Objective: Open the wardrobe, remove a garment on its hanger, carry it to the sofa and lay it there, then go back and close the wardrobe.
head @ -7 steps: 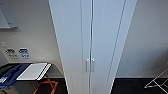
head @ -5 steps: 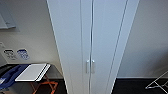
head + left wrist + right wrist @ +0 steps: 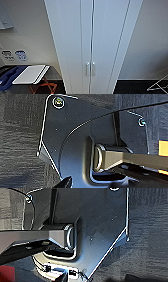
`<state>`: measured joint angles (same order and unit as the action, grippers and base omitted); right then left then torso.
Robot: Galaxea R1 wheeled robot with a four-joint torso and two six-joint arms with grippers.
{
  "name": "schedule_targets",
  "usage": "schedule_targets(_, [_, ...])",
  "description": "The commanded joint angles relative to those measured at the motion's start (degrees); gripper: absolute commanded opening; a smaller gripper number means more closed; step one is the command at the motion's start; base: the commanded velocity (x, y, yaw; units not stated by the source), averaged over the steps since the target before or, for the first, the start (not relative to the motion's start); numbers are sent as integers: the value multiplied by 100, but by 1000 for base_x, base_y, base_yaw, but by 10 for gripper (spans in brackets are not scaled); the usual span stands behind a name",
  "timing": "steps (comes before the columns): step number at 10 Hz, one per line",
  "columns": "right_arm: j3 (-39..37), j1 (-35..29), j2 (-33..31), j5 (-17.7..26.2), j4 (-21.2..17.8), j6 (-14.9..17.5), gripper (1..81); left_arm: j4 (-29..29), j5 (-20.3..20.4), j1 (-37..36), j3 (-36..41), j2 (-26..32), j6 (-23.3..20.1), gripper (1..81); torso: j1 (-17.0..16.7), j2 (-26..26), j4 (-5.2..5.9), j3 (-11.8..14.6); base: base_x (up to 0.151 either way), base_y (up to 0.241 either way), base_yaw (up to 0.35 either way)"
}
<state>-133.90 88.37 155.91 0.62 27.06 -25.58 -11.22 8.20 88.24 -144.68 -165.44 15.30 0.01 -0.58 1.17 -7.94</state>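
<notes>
The wardrobe [image 3: 92,37] stands straight ahead in the head view, tall, narrow and white, rising past the picture's top. Both of its full-height doors are shut, with a thin dark seam between them. Its two small white vertical handles [image 3: 90,69] sit side by side low on the doors. The garment, the hanger and the sofa are hidden. The left and right wrist views look down past the robot's own dark plate onto dark carpet [image 3: 20,144].
Left of the wardrobe a flat white board [image 3: 30,74] lies on a low stand with orange crossed legs [image 3: 45,87], beside something blue [image 3: 8,76]. A thin metal rack [image 3: 158,86] stands at the lower right. A pale wall lies behind.
The whole head picture has shifted a little and the wardrobe handles sit lower, so the camera has moved. The doors stay shut.
</notes>
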Motion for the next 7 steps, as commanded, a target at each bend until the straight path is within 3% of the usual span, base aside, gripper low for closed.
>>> schedule_targets(1, [67, -218, -118, 281, 10, 0, 811, -47, -276, -179, 45, 28, -1, 811, 0, 0, 0, 0, 103, 0, 0])
schedule_targets(7, [49, -227, -101, 272, 1, -9, 811, -56, -276, -162, 45, 28, -9, 811, 0, 0, 0, 0, 101, 0, 0])
